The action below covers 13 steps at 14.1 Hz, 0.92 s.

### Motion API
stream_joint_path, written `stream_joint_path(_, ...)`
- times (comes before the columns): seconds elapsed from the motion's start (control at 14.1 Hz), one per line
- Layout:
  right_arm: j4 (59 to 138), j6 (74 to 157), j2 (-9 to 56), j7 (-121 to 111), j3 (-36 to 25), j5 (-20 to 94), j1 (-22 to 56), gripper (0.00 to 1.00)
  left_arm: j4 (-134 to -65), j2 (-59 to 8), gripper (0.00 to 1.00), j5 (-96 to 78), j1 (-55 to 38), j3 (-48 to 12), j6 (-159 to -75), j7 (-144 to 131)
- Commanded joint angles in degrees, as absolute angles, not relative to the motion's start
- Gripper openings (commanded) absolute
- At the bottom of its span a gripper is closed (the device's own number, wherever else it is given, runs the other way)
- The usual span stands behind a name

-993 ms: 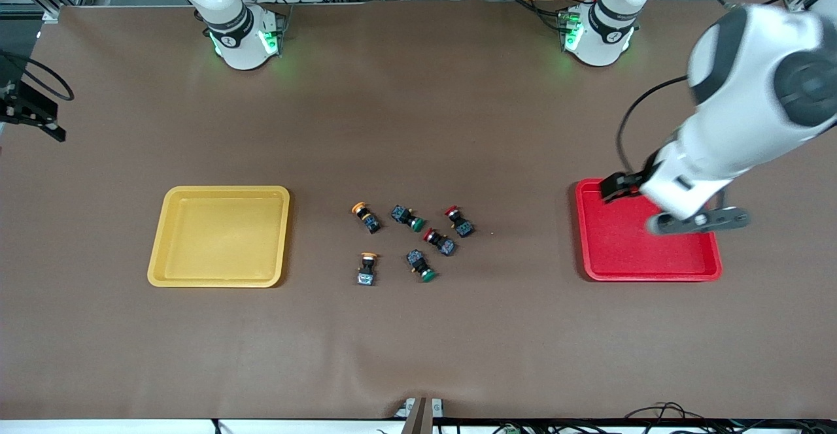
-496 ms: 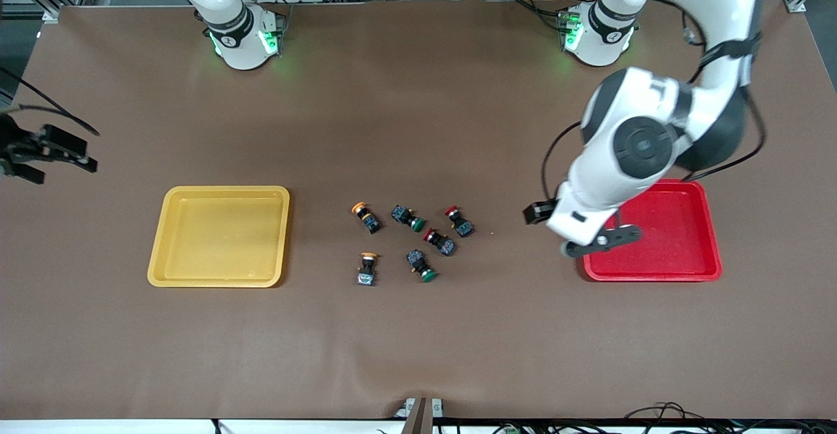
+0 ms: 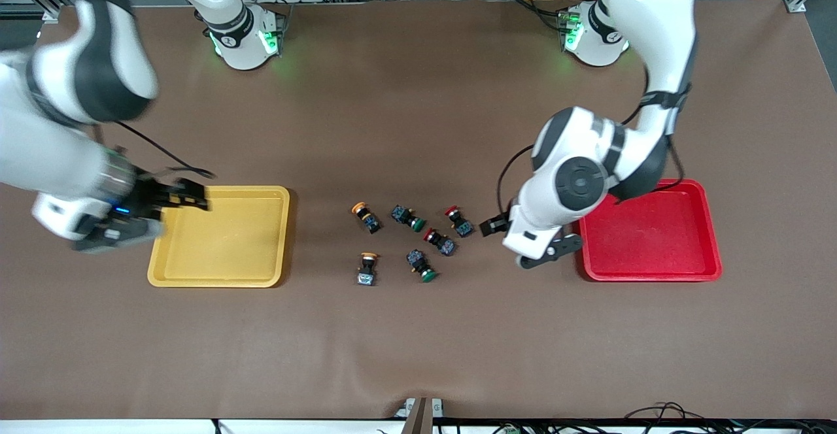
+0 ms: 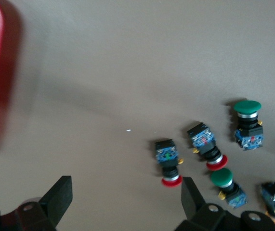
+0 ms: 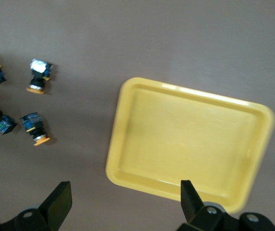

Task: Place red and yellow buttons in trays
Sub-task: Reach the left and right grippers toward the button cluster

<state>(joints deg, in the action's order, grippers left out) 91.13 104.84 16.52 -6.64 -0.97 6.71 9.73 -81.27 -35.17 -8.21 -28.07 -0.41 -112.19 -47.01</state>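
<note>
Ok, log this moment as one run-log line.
left pincer open, over table beside red tray | right pincer open, by yellow tray | six buttons on table, trays empty

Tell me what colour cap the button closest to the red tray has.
Red. The button nearest the red tray shows best in the left wrist view.

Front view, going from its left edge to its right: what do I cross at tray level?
right gripper → yellow tray → cluster of buttons → left gripper → red tray.
</note>
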Motion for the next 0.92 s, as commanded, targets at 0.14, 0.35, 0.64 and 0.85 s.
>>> stream_joint_path(0.14,89.82,111.78,25.64,-0.18,-1.23,5.98,19.4,1.0,-80.33,-42.44,1.0,-7.12,-32.16,0.7,-119.87,-53.52)
stream_joint_path(0.35,90.0,119.33,31.45,3.14,-1.23,6.06,24.86,1.0,-80.59,-44.47,1.0,-6.59,-33.22,0.62,-120.5,-55.72)
stream_joint_path(0.64,90.26,126.21,37.7,3.52,-1.23,6.15,30.05,1.0,-81.39,-45.96,1.0,-6.5,-35.76,0.62,-120.5,-64.14)
stream_joint_path(0.85,90.79,126.3,39.46,3.25,-1.14,6.15,32.07,1.0,-81.39,-47.55,1.0,-6.59,-36.83,0.62,-120.5,-66.53)
